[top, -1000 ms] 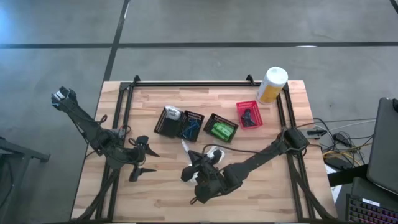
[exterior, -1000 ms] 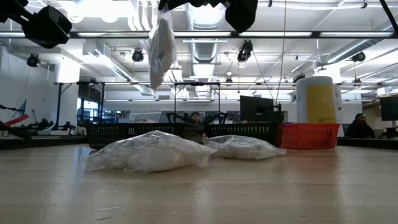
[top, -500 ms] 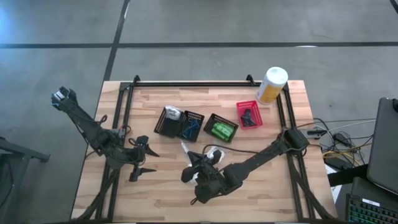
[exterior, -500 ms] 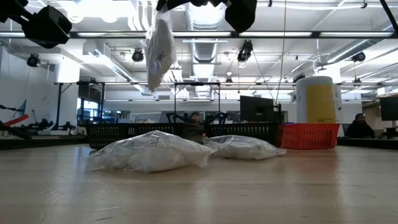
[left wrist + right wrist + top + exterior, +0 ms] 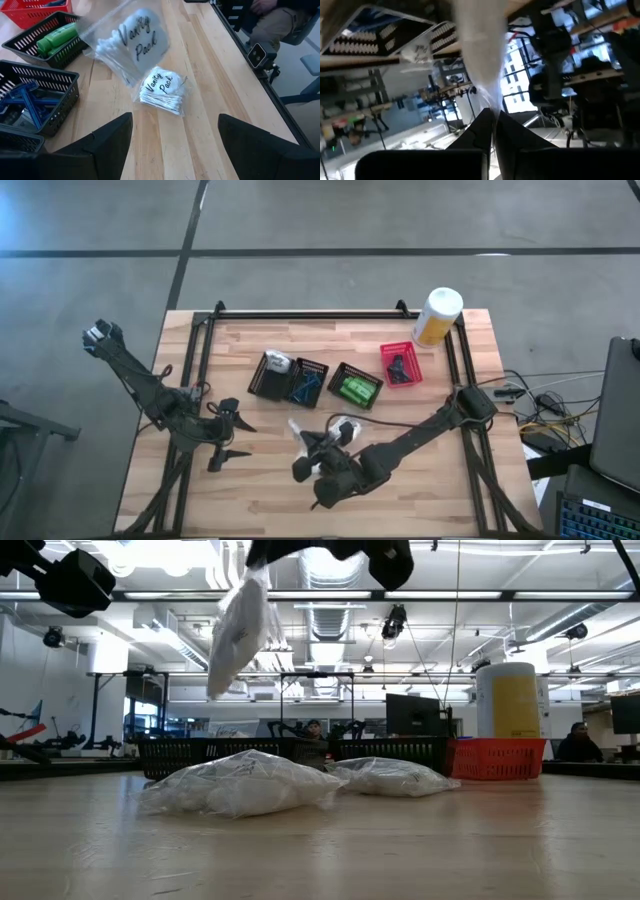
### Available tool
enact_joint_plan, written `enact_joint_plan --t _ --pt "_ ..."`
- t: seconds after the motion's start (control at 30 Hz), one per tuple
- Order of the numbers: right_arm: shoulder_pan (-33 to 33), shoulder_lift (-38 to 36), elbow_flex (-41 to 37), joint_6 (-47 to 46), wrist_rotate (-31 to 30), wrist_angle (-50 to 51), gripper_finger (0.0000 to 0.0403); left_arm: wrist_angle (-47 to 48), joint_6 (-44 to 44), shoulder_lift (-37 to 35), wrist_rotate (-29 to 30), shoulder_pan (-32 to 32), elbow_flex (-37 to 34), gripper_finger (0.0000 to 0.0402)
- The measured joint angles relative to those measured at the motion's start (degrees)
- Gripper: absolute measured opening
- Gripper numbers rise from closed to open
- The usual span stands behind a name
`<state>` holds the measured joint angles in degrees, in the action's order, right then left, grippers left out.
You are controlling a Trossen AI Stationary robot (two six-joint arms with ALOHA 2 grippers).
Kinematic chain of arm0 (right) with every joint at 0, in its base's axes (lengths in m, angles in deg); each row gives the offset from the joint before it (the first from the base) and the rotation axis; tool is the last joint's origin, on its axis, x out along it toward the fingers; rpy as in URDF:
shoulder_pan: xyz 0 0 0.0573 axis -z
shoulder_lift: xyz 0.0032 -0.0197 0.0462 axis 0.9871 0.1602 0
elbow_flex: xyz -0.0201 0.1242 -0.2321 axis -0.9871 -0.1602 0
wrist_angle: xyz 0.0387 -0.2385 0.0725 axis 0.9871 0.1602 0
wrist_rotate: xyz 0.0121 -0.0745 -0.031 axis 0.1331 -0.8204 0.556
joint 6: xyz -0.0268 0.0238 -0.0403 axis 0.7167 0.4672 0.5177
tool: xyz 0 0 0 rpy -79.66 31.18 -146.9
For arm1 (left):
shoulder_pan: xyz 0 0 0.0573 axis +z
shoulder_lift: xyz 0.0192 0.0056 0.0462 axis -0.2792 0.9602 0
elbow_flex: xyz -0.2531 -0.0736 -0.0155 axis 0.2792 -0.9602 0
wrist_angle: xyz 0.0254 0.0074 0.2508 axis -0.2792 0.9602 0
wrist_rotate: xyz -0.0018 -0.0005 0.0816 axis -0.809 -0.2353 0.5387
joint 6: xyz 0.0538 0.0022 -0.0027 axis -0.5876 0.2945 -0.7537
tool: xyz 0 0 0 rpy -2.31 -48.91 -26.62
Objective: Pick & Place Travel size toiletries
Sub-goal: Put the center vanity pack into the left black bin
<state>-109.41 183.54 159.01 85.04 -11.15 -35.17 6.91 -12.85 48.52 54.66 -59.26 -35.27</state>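
High view, canister (image 5: 437, 315) beside red basket (image 5: 400, 365), four baskets aligned

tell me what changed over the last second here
The right hand, shut on a clear plastic bag of white cotton swabs, swung it: the hanging bag tilted toward the left arm's side and the hand shifted slightly. Unchanged: the open left hand, the two clear swab bags on the wooden table, and the black and red mesh baskets.
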Motion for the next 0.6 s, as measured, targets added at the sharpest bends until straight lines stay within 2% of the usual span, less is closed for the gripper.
enact_joint_plan --t 0.4,0.6 --pt "0.02 -0.02 0.0 0.27 -0.08 2.26 0.0008 -2.21 0.01 0.0 0.18 0.02 0.0 0.0298" --pt "0.0 -0.02 0.0 0.24 1.23 2.25 0.0008 -7.05 -8.27 -0.37 -5.68 1.6 0.0 0.0298"
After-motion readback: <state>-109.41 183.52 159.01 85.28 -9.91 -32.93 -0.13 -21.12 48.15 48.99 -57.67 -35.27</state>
